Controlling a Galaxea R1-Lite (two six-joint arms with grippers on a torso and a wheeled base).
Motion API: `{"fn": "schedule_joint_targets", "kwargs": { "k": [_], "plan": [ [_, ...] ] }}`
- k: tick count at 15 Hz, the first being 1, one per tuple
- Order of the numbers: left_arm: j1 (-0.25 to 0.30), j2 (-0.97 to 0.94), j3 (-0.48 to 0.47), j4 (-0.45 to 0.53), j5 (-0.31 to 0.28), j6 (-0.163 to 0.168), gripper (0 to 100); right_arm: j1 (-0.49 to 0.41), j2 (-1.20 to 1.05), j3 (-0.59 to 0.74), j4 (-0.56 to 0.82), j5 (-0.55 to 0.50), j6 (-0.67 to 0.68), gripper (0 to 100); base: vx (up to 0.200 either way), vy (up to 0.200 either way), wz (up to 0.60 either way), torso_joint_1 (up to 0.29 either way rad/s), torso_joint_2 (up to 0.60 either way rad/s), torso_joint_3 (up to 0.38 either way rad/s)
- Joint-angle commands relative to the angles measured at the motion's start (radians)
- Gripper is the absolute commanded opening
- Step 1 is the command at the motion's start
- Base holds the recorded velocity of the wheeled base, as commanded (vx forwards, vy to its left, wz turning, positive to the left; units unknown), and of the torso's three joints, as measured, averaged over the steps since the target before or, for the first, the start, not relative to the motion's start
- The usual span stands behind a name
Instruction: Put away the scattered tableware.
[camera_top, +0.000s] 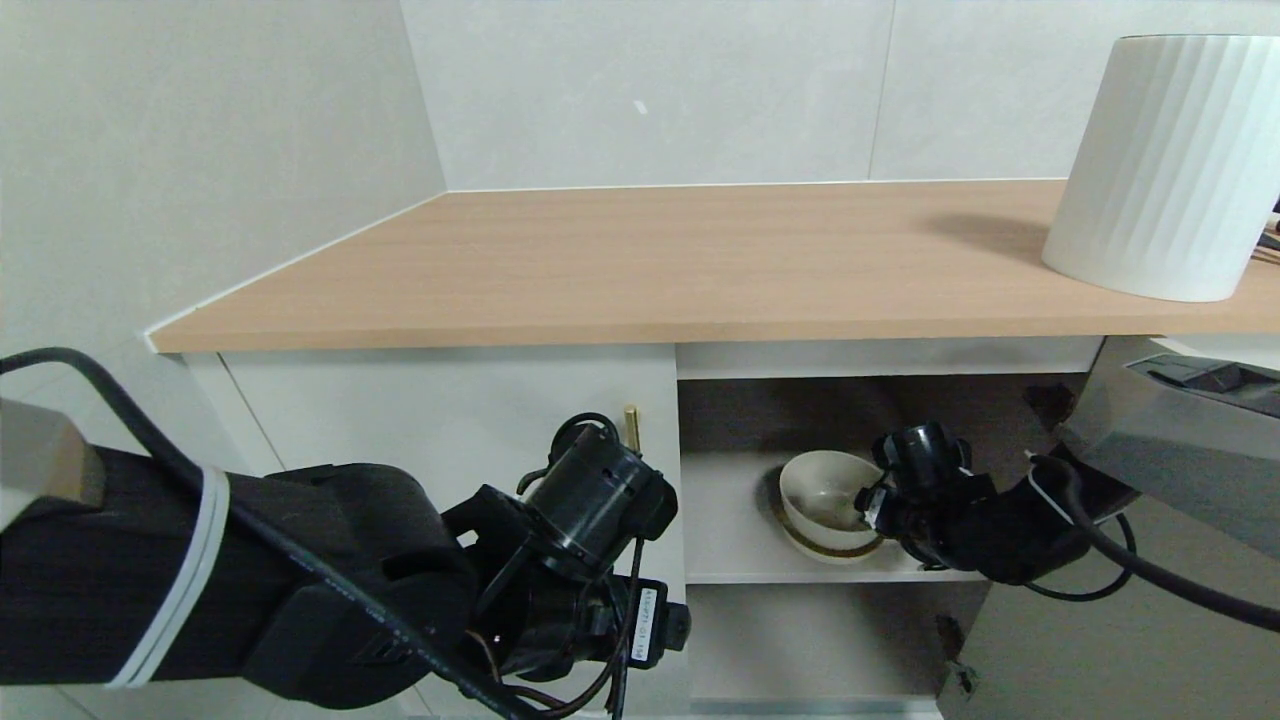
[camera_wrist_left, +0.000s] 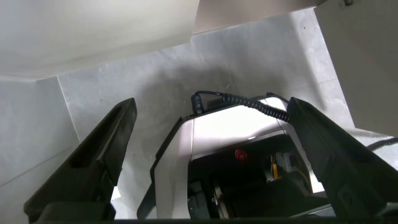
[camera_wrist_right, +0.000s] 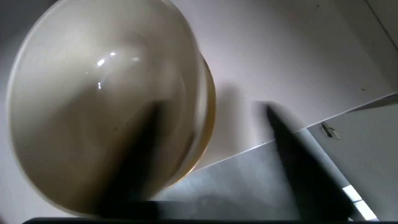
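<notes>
Right pincer (camera_wrist_right: 210, 118): spread, positioned at the cream bowl (camera_top: 822, 492) inside the open cabinet under the desk (camera_top: 640, 260). One finger (camera_wrist_right: 140, 155) lies across the bowl's inside; the other is outside the rim, clear of the wall. The bowl sits tilted, its opening turned outward, on a brown-rimmed dish (camera_top: 830, 552) on the upper shelf (camera_top: 730, 545). Whether the inner finger touches the bowl I cannot tell. Left pincer (camera_wrist_left: 211, 106): spread, nothing between its fingers (camera_wrist_left: 106, 149). My left arm is low, in front of the closed cabinet door (camera_top: 450, 410) and beside that door's brass handle (camera_top: 631, 425). A white ribbed cylinder (camera_top: 1160, 160) stands on the desk at the far right.
</notes>
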Motion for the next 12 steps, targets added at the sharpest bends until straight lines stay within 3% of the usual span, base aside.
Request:
{"fn": "schedule_joint_targets", "kwargs": {
  "k": [1, 4, 8, 10, 12],
  "plan": [
    [0.000, -0.001, 0.000, 0.000, 0.001, 0.000, 100, 0.000, -0.006, 0.001, -0.001, 0.002, 0.000, 100, 0.000, 0.000, 0.00, 0.000, 0.00, 0.000],
    [0.003, -0.015, 0.000, 0.000, 0.001, 0.000, 100, 0.003, -0.021, 0.018, 0.001, 0.006, 0.000, 100, 0.000, 0.000, 0.00, 0.000, 0.00, 0.000],
    [0.044, -0.110, 0.005, 0.008, 0.001, 0.003, 100, 0.014, -0.184, 0.135, 0.013, 0.088, -0.072, 100, 0.000, 0.000, 0.00, 0.000, 0.00, 0.000],
    [0.081, -0.199, 0.038, 0.014, -0.001, 0.012, 100, 0.031, -0.372, 0.207, 0.130, 0.172, -0.150, 100, 0.000, 0.000, 0.00, 0.000, 0.00, 0.000],
    [0.112, -0.286, 0.072, 0.015, -0.001, 0.027, 100, 0.072, -0.543, 0.211, 0.331, 0.221, -0.178, 100, 0.000, 0.000, 0.00, 0.000, 0.00, 0.000]
  ]
}}
